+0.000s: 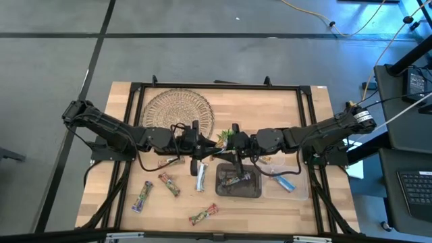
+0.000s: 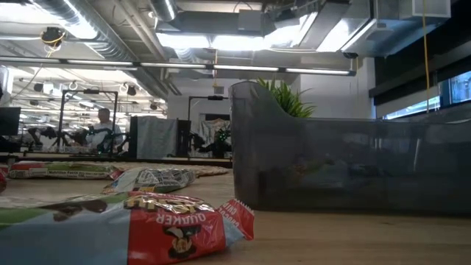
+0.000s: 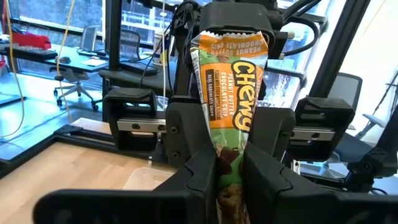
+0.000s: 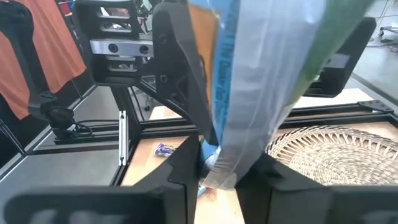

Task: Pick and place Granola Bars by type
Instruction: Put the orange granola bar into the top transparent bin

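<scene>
A green-and-orange Chewy granola bar (image 3: 233, 93) is held between both grippers above the table's middle, just beyond the dark bin (image 1: 237, 183). My left gripper (image 3: 230, 163) is shut on one end and my right gripper (image 4: 217, 169) on the other. The two grippers face each other (image 1: 217, 143). Loose bars lie flat on the wood: a green one (image 1: 142, 196), a red one (image 1: 169, 183), a silver one (image 1: 200, 177) and a green-red one (image 1: 202, 214). One bar lies in the dark bin (image 1: 236, 179), and a blue one (image 1: 285, 182) lies in the clear tray. My left gripper pinches the Chewy bar by its near end (image 3: 227, 180) between its two fingers. The bar runs on lengthwise away from the fingers toward the other gripper, lifted clear of the table. My right gripper pinches the same bar by the opposite end (image 4: 225, 163), coming level from the table's right. The wrapper stretches away from its fingers toward the left gripper, and in the left wrist view this crimped end (image 3: 230, 37) sits inside the right gripper's jaws.
A round woven mat (image 1: 179, 111) lies on the far left part of the table. The dark bin (image 2: 346, 169) and a clear tray (image 1: 290, 177) sit right of centre, near the front edge. A small green plant (image 2: 283, 96) stands behind the bin. A red Quaker-wrapped bar (image 2: 162, 228) lies close to the low camera. A person (image 2: 103, 126) is far off in the room.
</scene>
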{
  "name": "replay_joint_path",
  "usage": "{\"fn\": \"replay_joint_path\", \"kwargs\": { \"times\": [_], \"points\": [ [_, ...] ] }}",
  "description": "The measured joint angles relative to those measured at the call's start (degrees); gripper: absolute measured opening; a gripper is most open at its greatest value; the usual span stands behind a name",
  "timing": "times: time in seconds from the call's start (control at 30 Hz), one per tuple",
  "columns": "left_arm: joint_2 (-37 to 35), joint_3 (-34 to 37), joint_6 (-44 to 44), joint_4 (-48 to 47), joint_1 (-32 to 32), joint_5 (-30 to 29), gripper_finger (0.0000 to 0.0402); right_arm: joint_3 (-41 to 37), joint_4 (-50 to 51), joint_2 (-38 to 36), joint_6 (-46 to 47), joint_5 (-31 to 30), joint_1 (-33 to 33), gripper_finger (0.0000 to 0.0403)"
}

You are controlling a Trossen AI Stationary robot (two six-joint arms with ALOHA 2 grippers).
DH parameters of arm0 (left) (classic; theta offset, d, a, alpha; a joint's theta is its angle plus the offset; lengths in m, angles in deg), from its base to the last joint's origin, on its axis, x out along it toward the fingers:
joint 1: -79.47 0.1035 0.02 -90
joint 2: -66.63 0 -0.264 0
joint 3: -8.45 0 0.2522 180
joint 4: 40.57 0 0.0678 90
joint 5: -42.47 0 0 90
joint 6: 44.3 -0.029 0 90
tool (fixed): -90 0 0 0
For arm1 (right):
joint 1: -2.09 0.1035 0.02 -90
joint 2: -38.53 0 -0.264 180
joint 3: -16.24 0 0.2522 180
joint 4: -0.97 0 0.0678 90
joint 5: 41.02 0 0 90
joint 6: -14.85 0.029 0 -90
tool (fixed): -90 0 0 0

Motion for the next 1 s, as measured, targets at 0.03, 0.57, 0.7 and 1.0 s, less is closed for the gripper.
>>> {"fn": "replay_joint_path", "kwargs": {
  "times": [0.03,0.57,0.7,1.0],
  "points": [
    [0.0,0.0,0.0,0.01,0.0,-0.01,0.0056,0.0,0.0,0.0,-0.12,0.0,0.0,0.0086],
    [-4.93,0.04,-5.17,-6.17,0.08,8.54,0.0115,0.0,10.37,-2.91,0.78,-0.75,0.11,0.0082],
    [-8.41,0.04,-1.73,-14.64,0.09,8.53,0.0116,0.0,23.95,-6.21,6.2,-0.62,0.09,0.0082],
    [-8.74,0.02,5.56,-22.38,0.01,8.87,0.0116,0.0,59.77,-7.49,20.11,-6.18,-0.8,0.0082]
  ]
}}
